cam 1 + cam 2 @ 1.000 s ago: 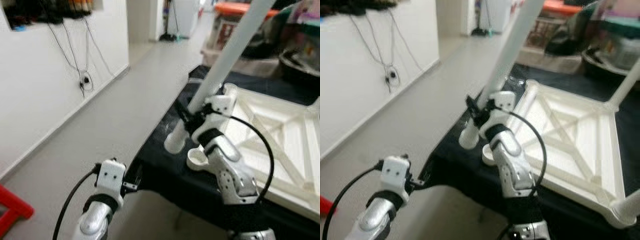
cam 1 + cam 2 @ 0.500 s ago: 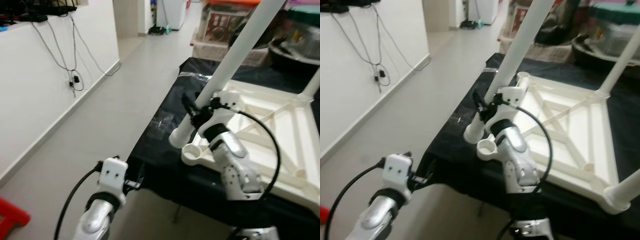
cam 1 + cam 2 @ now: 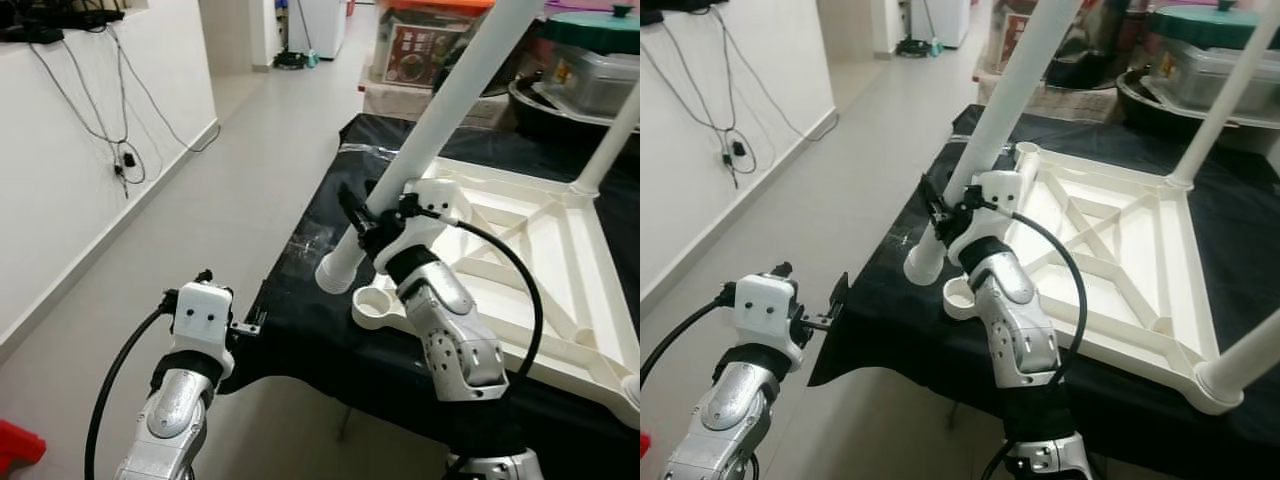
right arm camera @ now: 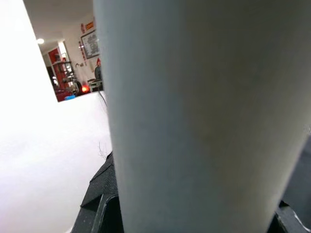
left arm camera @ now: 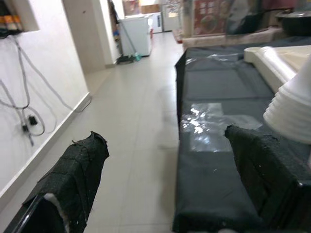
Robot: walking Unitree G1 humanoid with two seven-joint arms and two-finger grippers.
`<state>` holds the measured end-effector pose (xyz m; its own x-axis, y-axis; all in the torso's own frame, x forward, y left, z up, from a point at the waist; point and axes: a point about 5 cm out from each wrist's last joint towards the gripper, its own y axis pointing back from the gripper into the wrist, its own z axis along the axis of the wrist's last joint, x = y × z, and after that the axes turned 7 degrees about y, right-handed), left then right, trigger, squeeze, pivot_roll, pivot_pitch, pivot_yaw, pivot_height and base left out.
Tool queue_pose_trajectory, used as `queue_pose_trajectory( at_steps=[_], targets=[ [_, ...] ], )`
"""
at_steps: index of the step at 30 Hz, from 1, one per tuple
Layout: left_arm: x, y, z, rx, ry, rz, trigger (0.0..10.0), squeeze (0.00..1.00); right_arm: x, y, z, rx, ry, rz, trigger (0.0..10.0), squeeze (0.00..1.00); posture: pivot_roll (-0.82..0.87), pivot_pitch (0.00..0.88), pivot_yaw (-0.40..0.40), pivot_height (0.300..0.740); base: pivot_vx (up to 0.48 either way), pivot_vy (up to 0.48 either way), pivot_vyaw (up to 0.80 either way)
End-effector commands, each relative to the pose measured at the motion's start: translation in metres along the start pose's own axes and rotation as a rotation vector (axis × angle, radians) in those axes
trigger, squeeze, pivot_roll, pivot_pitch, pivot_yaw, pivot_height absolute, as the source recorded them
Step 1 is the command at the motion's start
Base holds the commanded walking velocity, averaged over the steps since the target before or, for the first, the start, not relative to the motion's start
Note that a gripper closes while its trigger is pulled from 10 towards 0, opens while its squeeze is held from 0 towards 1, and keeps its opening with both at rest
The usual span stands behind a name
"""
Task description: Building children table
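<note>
A pale corridor floor runs beside a white wall hung with cables, and a table draped in black cloth (image 3: pixel 330 330) fills the right of the left eye view; on it lies the white children's table top (image 3: pixel 560 270), underside up, its ribs showing. The right gripper (image 3: pixel 365 222) is clamped round a long white leg (image 3: pixel 440 130), which slants up and away to the right, its ridged lower end (image 3: pixel 335 272) hanging well above the cloth and just to the robot's left of the open round corner socket (image 3: pixel 375 305). That gap is what the coming move turns on, I judge: the leg's foot must shift right and the shaft come upright over the socket. The left gripper (image 3: pixel 243 329) hovers lower, off the cloth's edge, well apart from the leg. In the right eye view another leg (image 3: pixel 1230 90) stands fitted at the far corner and one more (image 3: pixel 1240 365) at the near right corner. The left wrist view shows that gripper's padded fingers (image 5: pixel 73 170) spread wide on nothing, the ridged leg end beyond them. The right wrist view has the leg's shaft (image 4: pixel 194 121) close between its fingers. Storage bins (image 3: pixel 590 70) stand behind; their contents cannot be told.
</note>
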<state>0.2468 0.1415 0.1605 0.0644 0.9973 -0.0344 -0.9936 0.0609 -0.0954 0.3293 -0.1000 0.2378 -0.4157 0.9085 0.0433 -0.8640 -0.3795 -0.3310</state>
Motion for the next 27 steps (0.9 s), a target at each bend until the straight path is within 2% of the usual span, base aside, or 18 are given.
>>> queue_pose_trajectory(
  at_steps=[1,3,11,20,22,24,25,27],
  targets=[
    [0.001,0.002,-0.007,0.022,0.003,0.016,10.0,0.0,-0.003,0.002,0.002,-0.019,0.015,-0.008,10.0,0.0,0.06,0.046,-0.076,0.74,0.0,-0.349,0.0],
    [0.002,0.002,-0.007,0.021,0.0,0.025,10.0,0.0,-0.003,0.002,0.002,-0.019,0.017,-0.008,10.0,0.0,0.06,0.044,-0.076,0.74,0.0,-0.324,0.0],
    [0.007,0.0,-0.008,0.031,0.015,0.063,10.0,0.0,-0.004,0.002,0.001,-0.016,0.021,-0.008,10.0,0.0,0.06,0.04,-0.077,0.74,0.0,0.0,0.0],
    [0.006,0.002,-0.01,0.04,0.035,0.052,10.0,0.0,-0.009,-0.002,0.006,-0.033,0.023,-0.019,10.0,0.0,0.06,0.043,-0.076,0.74,0.0,0.0,0.0],
    [0.004,0.002,-0.009,0.042,0.047,0.036,10.0,0.0,-0.013,-0.005,0.009,-0.041,0.024,-0.023,10.0,0.0,0.06,0.045,-0.076,0.74,0.0,0.0,0.0],
    [-0.007,0.005,-0.01,0.058,0.088,-0.066,10.0,0.0,-0.022,-0.012,0.013,-0.045,0.049,-0.019,10.0,0.0,0.06,0.074,-0.082,0.74,0.0,0.0,0.0],
    [-0.007,0.005,-0.01,0.058,0.088,-0.066,10.0,0.0,-0.022,-0.012,0.013,-0.045,0.049,-0.019,10.0,0.0,0.06,0.074,-0.082,0.74,0.0,0.0,0.0],
    [-0.019,0.011,-0.013,0.086,0.105,-0.169,10.0,0.0,-0.034,-0.02,0.015,-0.039,0.084,-0.007,10.0,0.0,0.06,0.093,-0.085,0.74,0.0,0.0,0.0]
  ],
)
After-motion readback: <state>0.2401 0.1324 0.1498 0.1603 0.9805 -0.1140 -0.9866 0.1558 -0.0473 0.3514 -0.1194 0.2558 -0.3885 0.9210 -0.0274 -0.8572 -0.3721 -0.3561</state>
